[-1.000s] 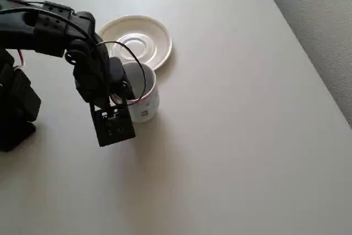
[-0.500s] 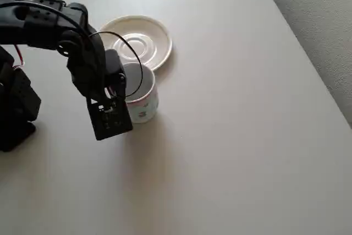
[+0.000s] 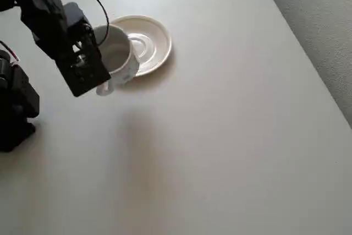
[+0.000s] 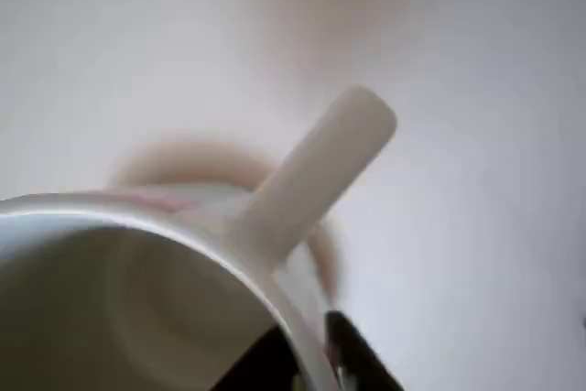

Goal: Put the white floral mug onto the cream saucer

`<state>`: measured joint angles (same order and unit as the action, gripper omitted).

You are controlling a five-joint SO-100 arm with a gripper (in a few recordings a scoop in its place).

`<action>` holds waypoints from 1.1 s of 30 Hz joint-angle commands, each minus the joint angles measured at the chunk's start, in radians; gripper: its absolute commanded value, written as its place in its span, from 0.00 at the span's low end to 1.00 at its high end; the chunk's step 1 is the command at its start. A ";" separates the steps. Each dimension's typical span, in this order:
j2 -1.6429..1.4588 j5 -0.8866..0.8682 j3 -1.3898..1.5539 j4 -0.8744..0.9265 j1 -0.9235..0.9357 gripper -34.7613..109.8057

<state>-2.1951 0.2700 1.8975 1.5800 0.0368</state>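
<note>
Pincer [image 3: 94,53] clenched on the white floral mug [image 3: 116,59] rim, left of the cream saucer [image 3: 151,39]; ideally centre the mug over the saucer's ring before lowering.

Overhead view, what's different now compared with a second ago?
The gripper has carried the white floral mug up and left in the picture, off its spot on the table below the cream saucer. The mug now overlaps the saucer's left edge, apparently lifted, the gripper clamping its rim. The saucer has not moved.
</note>
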 commanded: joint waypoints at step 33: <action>0.276 0.046 0.021 -0.391 -0.301 0.23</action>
<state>-1.9006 0.2991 1.9129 1.2471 -0.2777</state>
